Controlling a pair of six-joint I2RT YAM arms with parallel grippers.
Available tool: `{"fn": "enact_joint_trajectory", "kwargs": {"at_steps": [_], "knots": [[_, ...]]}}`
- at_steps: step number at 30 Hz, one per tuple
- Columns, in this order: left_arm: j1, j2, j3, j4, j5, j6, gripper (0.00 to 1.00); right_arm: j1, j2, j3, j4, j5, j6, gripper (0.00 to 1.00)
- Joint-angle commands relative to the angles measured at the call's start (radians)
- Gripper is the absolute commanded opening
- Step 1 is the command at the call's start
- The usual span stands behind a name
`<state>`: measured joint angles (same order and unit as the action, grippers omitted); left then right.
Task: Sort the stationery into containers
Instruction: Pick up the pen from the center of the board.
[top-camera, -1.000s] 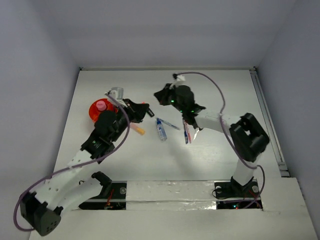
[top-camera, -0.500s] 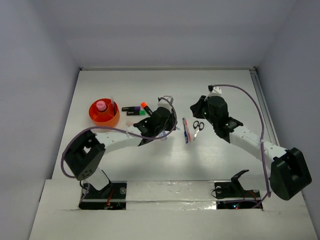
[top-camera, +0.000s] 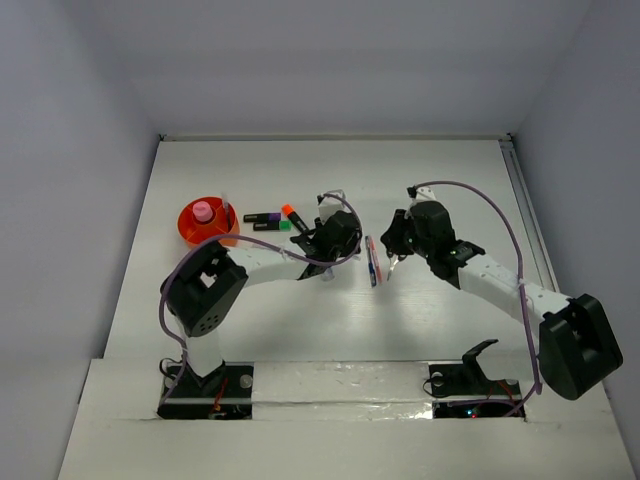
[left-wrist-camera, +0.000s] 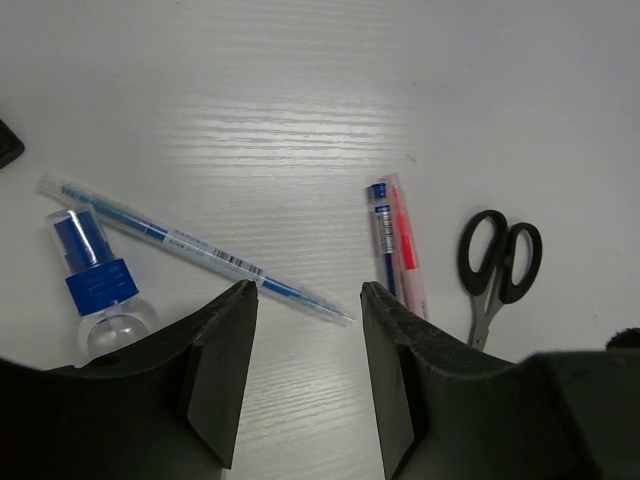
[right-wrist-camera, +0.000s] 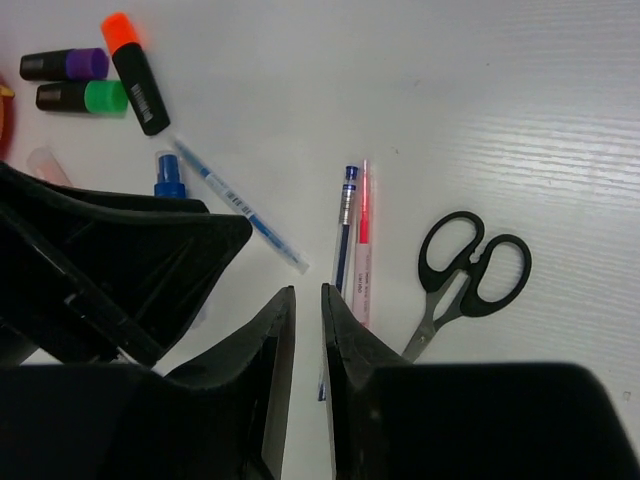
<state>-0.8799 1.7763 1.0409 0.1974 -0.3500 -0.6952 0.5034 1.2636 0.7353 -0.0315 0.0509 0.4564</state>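
The stationery lies mid-table: a clear blue-capped bottle (left-wrist-camera: 95, 285), a thin blue pen (left-wrist-camera: 190, 243), two pens side by side (left-wrist-camera: 398, 245) and black-handled scissors (left-wrist-camera: 497, 265). Purple (right-wrist-camera: 65, 64), green (right-wrist-camera: 82, 97) and orange (right-wrist-camera: 135, 70) highlighters lie further left. My left gripper (left-wrist-camera: 305, 290) hovers open over bare table between the blue pen and the pen pair, holding nothing. My right gripper (right-wrist-camera: 307, 290) hangs just right of the two pens (right-wrist-camera: 355, 240), its jaws a narrow gap apart and empty. The orange container (top-camera: 208, 228) holds a pink-capped bottle (top-camera: 203, 211).
The two gripper heads, left (top-camera: 325, 245) and right (top-camera: 395, 243), stand close together over the pens (top-camera: 372, 260). The left arm's body (right-wrist-camera: 110, 270) fills the lower left of the right wrist view. Table edges run along the back and sides.
The left arm has swung from beside the orange container to the table's middle and its jaws have opened. The right gripper has come down beside the pens and its jaws have parted slightly.
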Motion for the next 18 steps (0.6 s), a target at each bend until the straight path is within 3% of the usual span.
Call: {"fn": "enact_joint_trajectory", "kwargs": {"at_steps": [1, 18], "knots": [[0.001, 0.000, 0.025, -0.042, -0.072, -0.056, 0.43, -0.005, -0.007, -0.007, 0.021, -0.040, -0.019, 0.23], [0.030, 0.072, 0.048, -0.093, -0.110, -0.055, 0.43, -0.005, 0.011, -0.030, 0.077, -0.131, -0.010, 0.28]]}}
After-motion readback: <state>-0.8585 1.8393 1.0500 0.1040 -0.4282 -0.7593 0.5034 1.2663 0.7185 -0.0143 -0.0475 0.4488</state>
